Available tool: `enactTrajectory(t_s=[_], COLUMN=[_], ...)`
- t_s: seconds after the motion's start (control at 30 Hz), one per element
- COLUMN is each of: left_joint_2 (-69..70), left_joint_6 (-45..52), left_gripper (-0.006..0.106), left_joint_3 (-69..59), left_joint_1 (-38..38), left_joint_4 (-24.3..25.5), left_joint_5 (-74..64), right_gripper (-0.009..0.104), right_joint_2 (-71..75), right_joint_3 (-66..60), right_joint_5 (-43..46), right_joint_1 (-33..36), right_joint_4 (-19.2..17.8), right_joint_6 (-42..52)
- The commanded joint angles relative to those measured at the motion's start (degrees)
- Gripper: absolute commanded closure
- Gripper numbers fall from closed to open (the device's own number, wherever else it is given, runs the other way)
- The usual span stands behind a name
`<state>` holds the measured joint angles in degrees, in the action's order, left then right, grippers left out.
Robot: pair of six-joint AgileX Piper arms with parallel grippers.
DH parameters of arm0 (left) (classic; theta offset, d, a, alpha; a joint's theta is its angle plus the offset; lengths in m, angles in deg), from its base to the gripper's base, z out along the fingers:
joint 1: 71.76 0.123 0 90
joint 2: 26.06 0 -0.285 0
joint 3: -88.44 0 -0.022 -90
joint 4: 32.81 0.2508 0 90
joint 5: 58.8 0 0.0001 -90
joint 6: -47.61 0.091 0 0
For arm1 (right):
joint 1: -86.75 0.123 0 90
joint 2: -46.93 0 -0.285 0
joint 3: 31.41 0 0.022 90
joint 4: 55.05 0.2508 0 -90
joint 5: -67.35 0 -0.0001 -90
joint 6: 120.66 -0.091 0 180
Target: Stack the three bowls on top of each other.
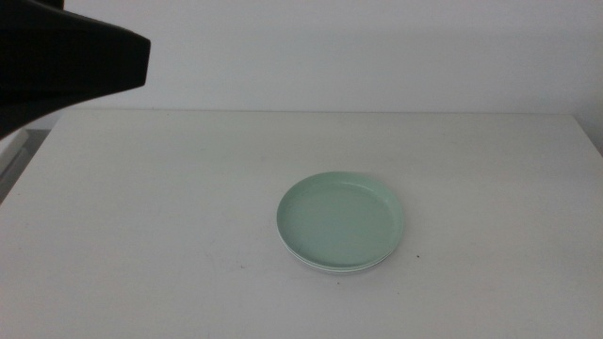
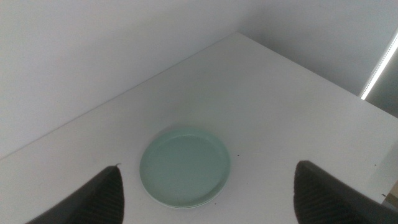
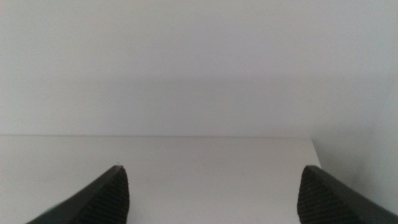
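Note:
The pale mint green bowl [image 1: 341, 220] sits on top of a stack near the table's middle. A white rim [image 1: 332, 267] of a bowl beneath it shows at the stack's front edge; I cannot tell the lower bowls apart. The stack also shows in the left wrist view [image 2: 185, 167]. My left gripper [image 2: 208, 193] is open and empty, held high and away from the stack; a dark part of its arm [image 1: 66, 66] shows at the upper left of the middle view. My right gripper [image 3: 211, 196] is open and empty, out of the middle view, facing the wall.
The white table [image 1: 141, 217] reaches a pale wall at the back. Its far right corner shows in the right wrist view [image 3: 308, 142]. A dark gap and a grey edge [image 1: 17, 155] lie beyond the table's left side.

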<state>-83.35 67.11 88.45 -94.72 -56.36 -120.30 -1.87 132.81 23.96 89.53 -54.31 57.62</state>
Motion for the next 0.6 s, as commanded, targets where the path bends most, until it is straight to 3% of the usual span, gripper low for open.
enactTrajectory(t_s=[0.0, 0.4, 0.43, 0.57], left_joint_2=[0.18, 0.18, 0.18, 2.79], left_joint_6=[-0.01, -0.01, -0.13, -10.8], left_gripper=[0.007, 0.007, 0.007, 0.007], left_joint_3=[-0.03, -0.03, -0.03, -4.63], left_joint_1=[-0.02, -0.02, 0.12, 3.18], left_joint_4=[-0.44, 0.05, 4.06, 10.61], left_joint_5=[0.55, 0.55, 1.85, 11.58], right_gripper=[0.002, 0.002, 0.002, 0.002], right_joint_2=[0.25, 0.14, 0.14, 0.14], right_joint_3=[-0.63, -0.63, -0.63, -0.63], right_joint_5=[1.8, 1.57, 1.57, 1.57], right_joint_1=[-0.51, -0.51, -0.51, -0.51], right_joint_4=[0.36, 1.3, 1.3, 1.16], right_joint_6=[0.95, -1.64, -1.64, -1.62])
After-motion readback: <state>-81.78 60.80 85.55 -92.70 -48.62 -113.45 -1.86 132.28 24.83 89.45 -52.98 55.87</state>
